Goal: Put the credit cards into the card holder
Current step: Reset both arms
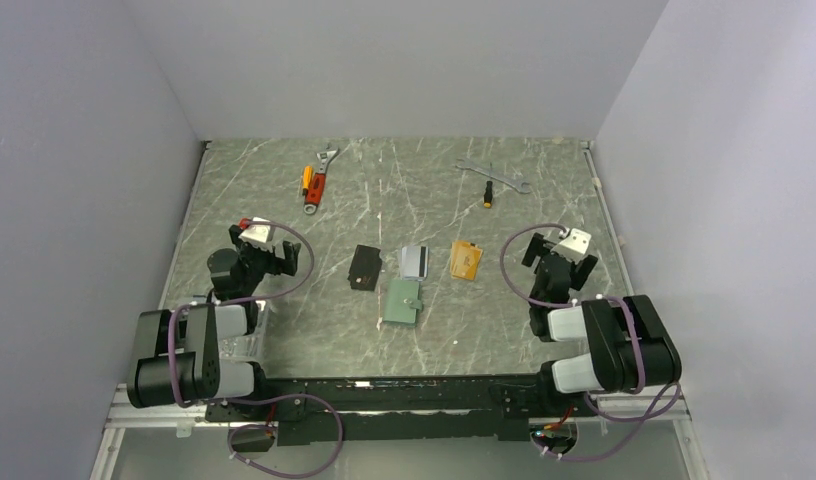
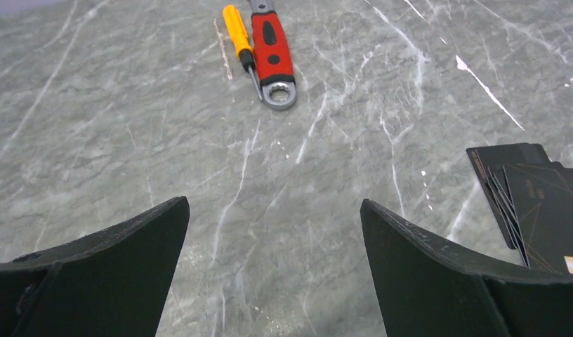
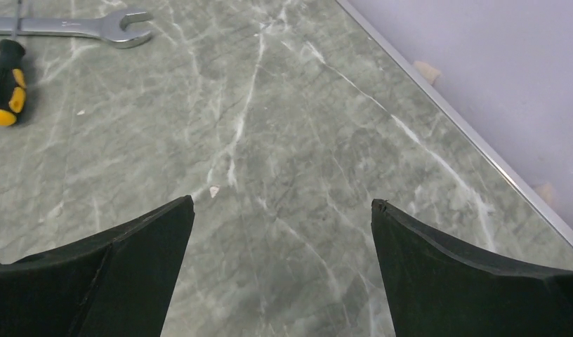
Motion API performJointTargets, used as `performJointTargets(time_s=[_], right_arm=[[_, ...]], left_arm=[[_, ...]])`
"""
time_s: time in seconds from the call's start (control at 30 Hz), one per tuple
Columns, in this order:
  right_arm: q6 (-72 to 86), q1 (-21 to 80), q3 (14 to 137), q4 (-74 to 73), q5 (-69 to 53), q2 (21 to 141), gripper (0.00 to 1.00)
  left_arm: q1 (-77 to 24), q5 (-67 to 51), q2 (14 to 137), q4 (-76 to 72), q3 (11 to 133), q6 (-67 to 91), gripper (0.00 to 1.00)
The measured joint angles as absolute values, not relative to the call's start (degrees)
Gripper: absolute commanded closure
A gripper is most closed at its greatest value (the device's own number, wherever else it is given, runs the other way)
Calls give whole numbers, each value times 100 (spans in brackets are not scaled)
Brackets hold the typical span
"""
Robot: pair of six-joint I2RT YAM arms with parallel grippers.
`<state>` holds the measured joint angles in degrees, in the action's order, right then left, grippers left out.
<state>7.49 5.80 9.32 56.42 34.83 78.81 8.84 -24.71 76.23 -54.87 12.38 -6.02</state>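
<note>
The sage-green card holder point(image 1: 403, 302) lies closed in the middle of the table. Just behind it lie three small piles of credit cards: black cards point(image 1: 365, 267) on the left, silver-grey cards with a dark stripe point(image 1: 414, 261) in the middle, orange-gold cards point(image 1: 465, 260) on the right. The black cards also show at the right edge of the left wrist view point(image 2: 533, 200). My left gripper point(image 1: 287, 256) is open and empty, left of the black cards. My right gripper point(image 1: 533, 250) is open and empty, right of the orange-gold cards.
A red-handled wrench point(image 1: 319, 180) and an orange screwdriver point(image 1: 306, 179) lie at the back left. A silver wrench point(image 1: 492, 176) and a black-yellow screwdriver point(image 1: 488, 193) lie at the back right. Grey walls enclose the table; a metal rail point(image 3: 452, 112) runs along its right edge.
</note>
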Motion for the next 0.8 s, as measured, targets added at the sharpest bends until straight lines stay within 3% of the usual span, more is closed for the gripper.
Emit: performJointTargets(time_s=[0.23,0.8], right_arm=[[458,460,1184,6213,2749,8595,0],[550,158,1328,6195,2346,8538,0]], left_arm=[[751,-2178,7732,-5743,1232,-696,1],[740,-2102,7736,-5900,1216,-746,1]])
